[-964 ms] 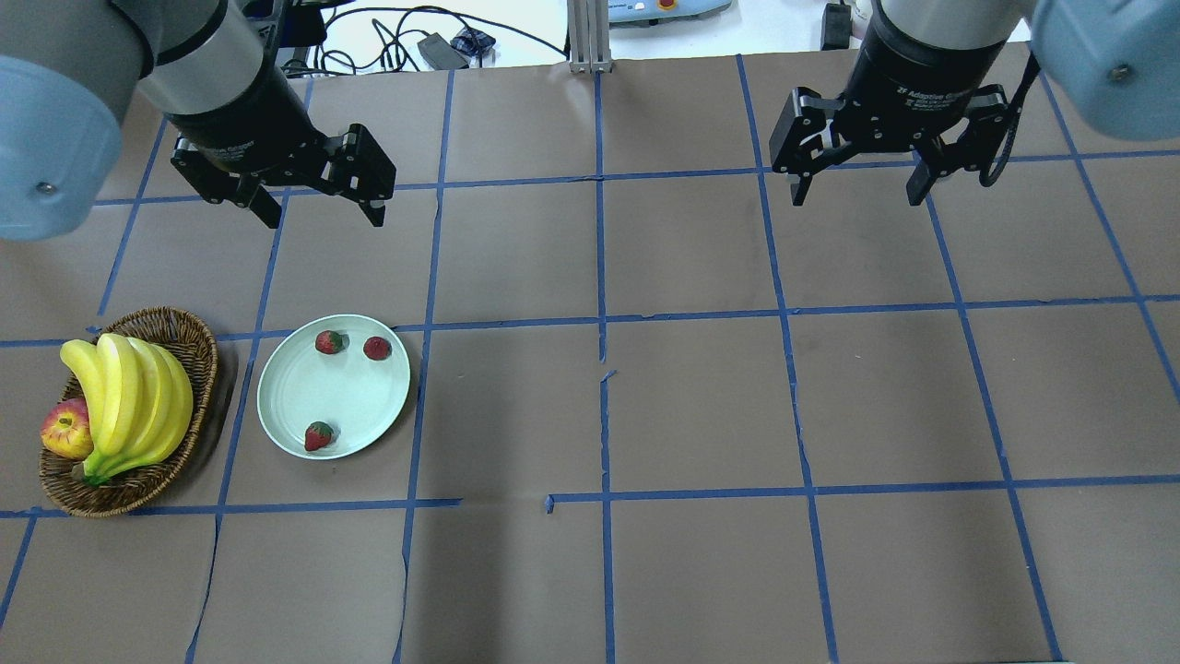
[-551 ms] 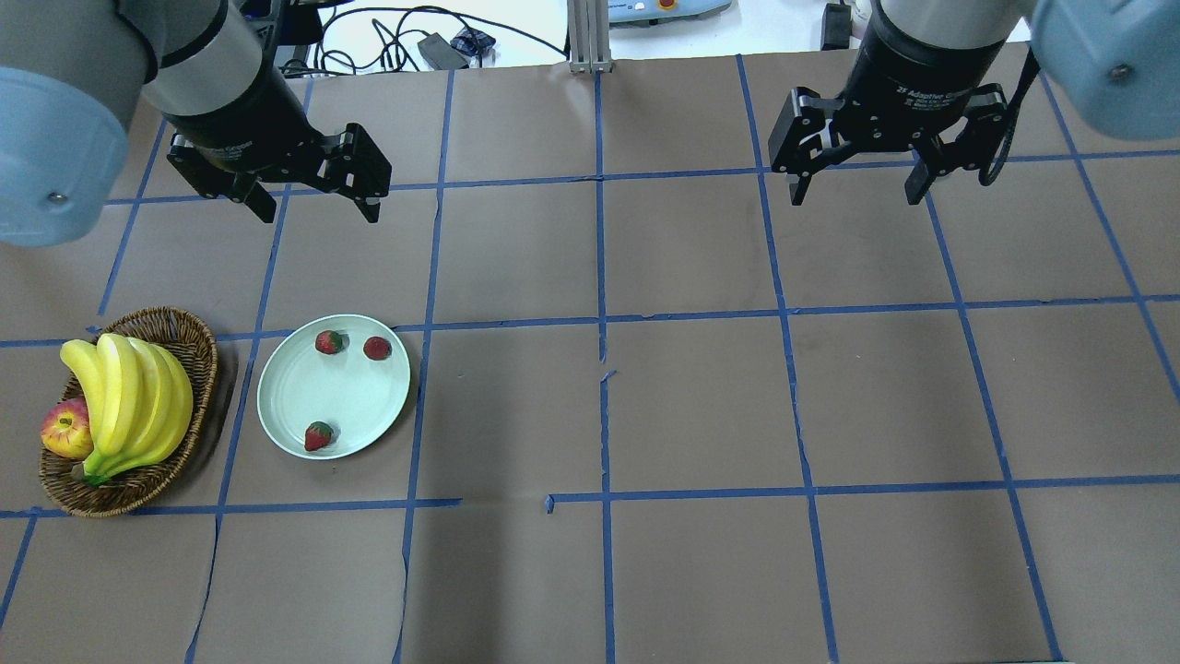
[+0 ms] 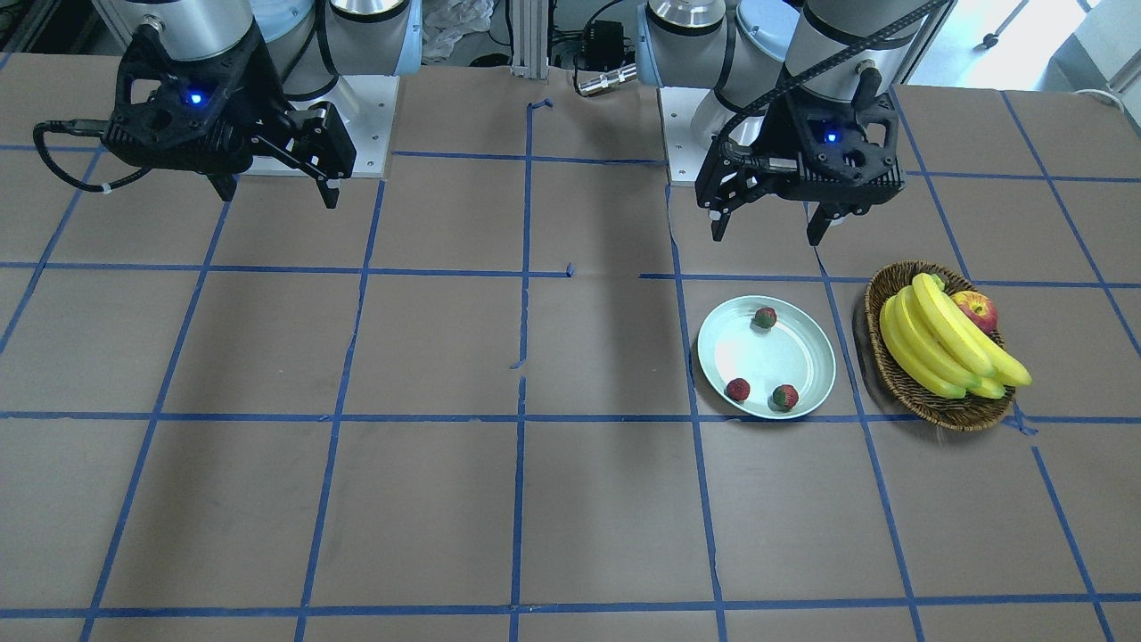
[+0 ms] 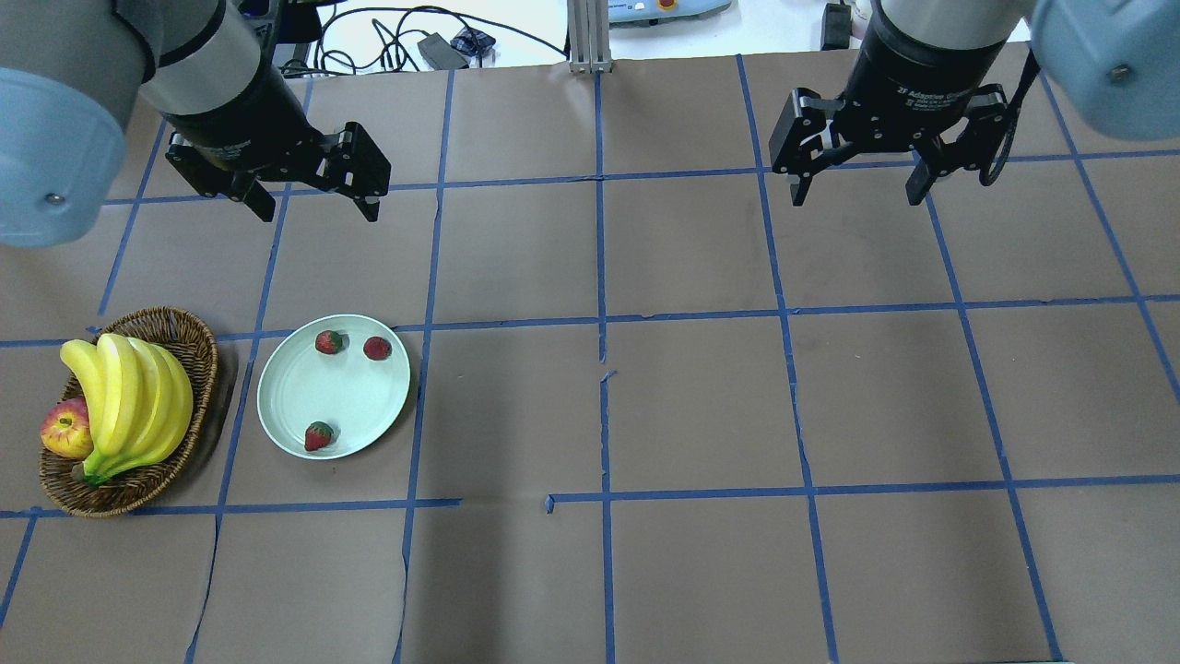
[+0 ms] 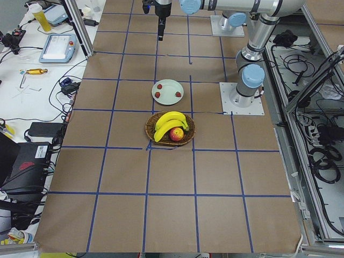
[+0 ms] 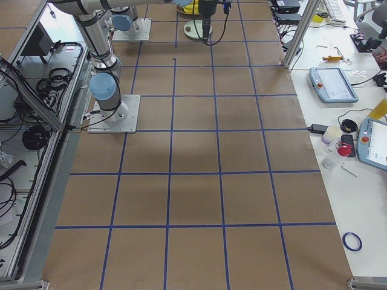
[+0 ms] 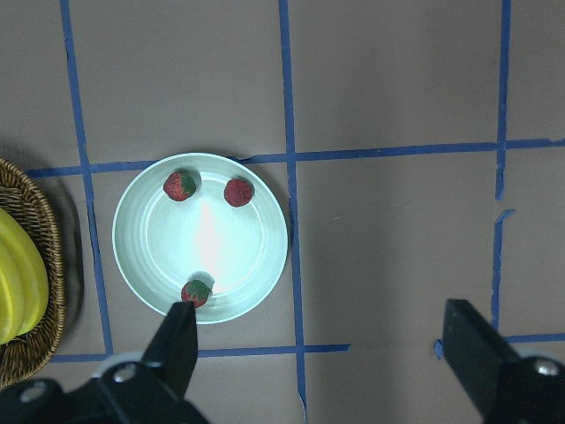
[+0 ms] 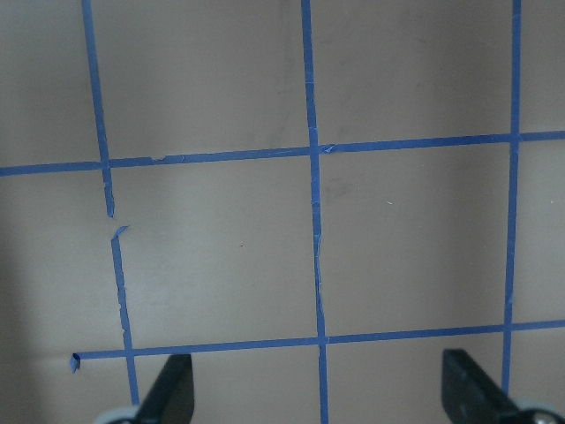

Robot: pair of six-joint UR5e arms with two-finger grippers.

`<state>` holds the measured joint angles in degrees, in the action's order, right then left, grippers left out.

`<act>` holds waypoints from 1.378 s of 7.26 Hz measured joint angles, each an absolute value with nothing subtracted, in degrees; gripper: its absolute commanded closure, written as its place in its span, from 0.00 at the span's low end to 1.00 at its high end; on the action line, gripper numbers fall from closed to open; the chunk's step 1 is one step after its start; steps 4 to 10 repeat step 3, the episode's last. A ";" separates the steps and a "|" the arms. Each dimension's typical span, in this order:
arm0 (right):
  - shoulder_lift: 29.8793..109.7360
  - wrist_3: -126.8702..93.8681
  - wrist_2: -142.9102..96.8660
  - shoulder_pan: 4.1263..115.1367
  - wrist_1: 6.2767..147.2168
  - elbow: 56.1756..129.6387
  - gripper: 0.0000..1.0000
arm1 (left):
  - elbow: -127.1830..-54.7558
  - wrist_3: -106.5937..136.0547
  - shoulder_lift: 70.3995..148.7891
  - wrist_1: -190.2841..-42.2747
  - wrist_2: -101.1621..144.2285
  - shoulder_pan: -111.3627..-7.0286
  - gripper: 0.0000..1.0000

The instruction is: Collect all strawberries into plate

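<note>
Three strawberries (image 4: 329, 342) are seen lying in the one plate (image 4: 346, 397), which is set on the left part of the table (image 4: 701, 406). Two of them are placed at its far rim, near each other but apart, and one at its near rim. One basket (image 4: 198, 343) is set just left of the plate, with one bunch of bananas (image 4: 129, 397) and one apple (image 4: 63, 430) in it. Two grippers are hung farther back, above the table: the left gripper (image 4: 318, 214) and the right gripper (image 4: 855, 198). Each is seen with jaws spread wide and nothing between them.
</note>
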<state>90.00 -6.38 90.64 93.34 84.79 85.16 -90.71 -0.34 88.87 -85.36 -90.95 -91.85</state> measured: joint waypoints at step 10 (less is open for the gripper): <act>90.00 -6.43 90.50 93.34 84.79 85.15 0.00 | -90.26 -0.35 89.13 -85.66 -91.18 -91.84 0.00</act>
